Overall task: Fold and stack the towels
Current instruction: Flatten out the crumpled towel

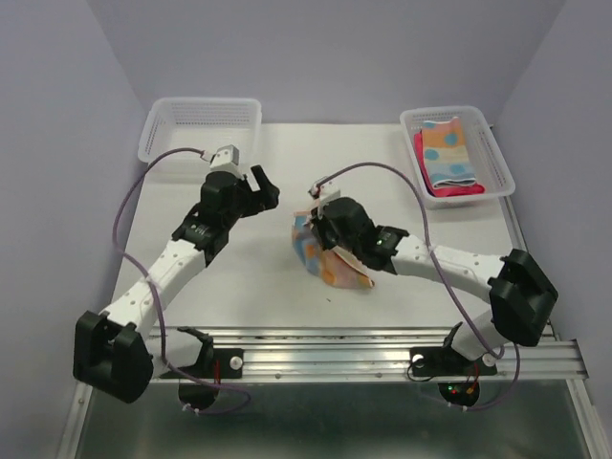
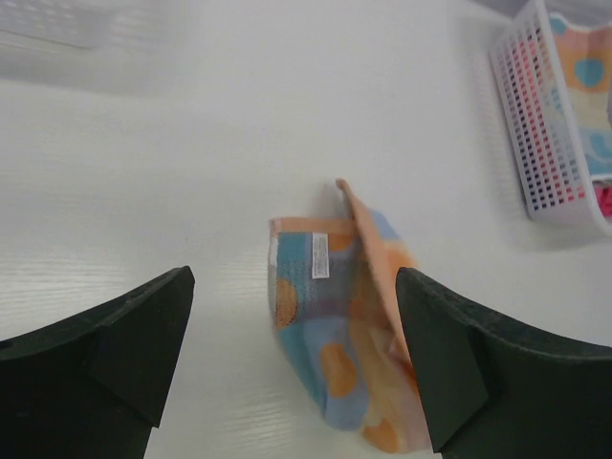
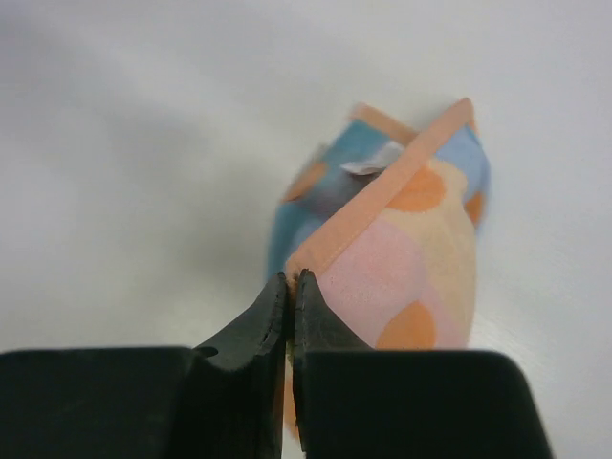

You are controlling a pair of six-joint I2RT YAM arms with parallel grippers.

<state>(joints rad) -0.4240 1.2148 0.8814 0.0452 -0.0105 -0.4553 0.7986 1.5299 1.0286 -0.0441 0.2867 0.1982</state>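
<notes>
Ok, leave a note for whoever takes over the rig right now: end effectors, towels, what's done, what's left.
Left end effector: open, holding nothing, above the table.
Right end effector: shut on the edge of the spotted towel mid-table, one flap lifted.
Done: a striped-and-dotted towel lies folded on a pink towel in the far right basket.
Left: finish folding the spotted towel, then probably stack it with those two.

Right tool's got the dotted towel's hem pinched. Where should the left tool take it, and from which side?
Probably the flat orange-hemmed corner beside the white label of the dotted towel: it lies exposed, facing the open left tool, clear of the right tool. Come down from the left.
</notes>
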